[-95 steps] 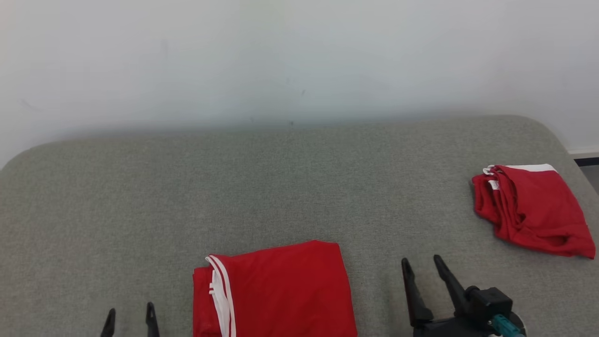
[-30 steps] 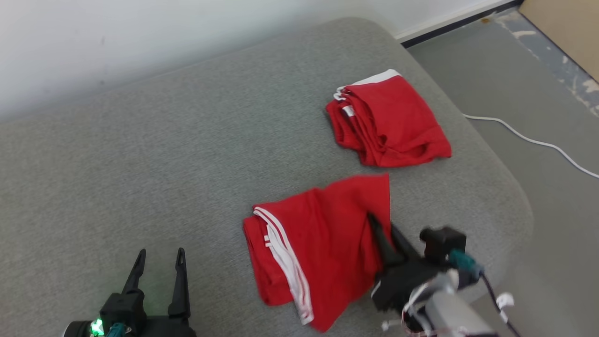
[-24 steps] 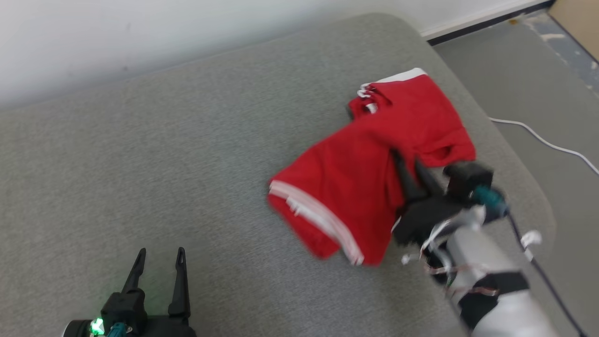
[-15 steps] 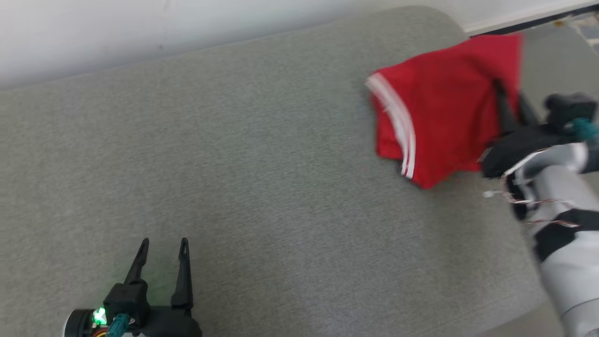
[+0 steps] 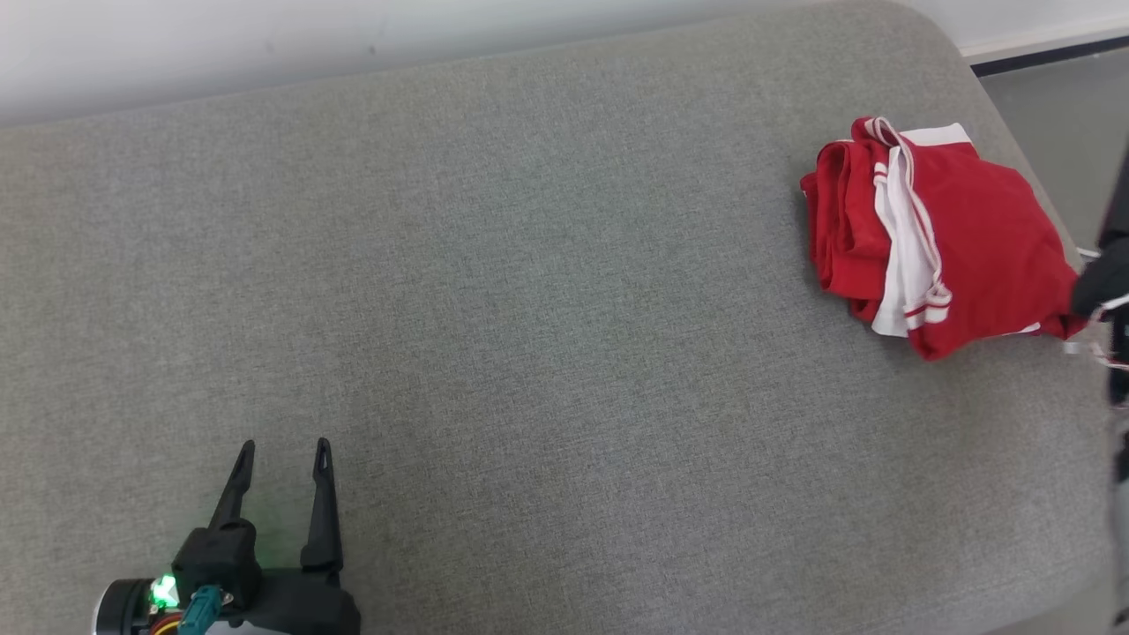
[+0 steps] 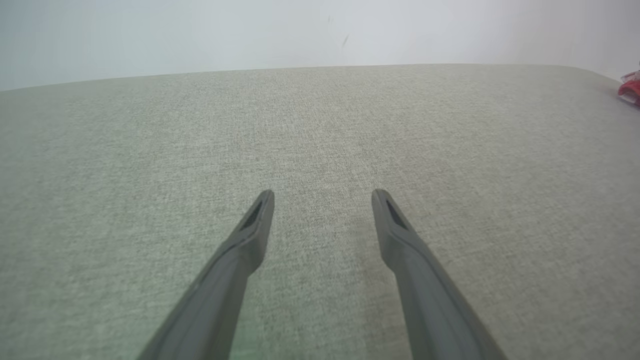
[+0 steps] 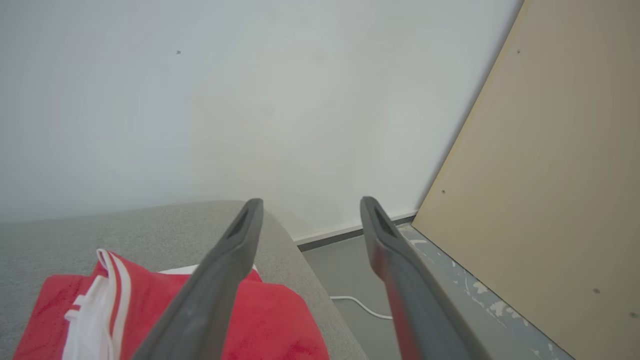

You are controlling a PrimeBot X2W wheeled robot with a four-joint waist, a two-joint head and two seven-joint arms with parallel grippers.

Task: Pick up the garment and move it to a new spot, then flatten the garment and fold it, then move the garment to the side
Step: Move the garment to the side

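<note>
Since the folded red garment (image 5: 961,238) lies bunched at the right end of the grey padded table (image 5: 529,309), the move to the side looks finished; possibly it rests atop a second piece; next, the right gripper (image 7: 310,201) should lift clear without snagging; its fingers stand wide apart above the cloth's edge, holding nothing; the left gripper (image 5: 284,444) gapes empty over bare padding.

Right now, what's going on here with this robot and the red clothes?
A two-armed robot is tidying clothes on a grey padded surface. The red garment with white trim lies in a loose heap near the surface's right end. The right gripper is close by it, open and holding nothing, so the garment looks set aside. The left gripper is open too, over bare surface at the near left.
</note>
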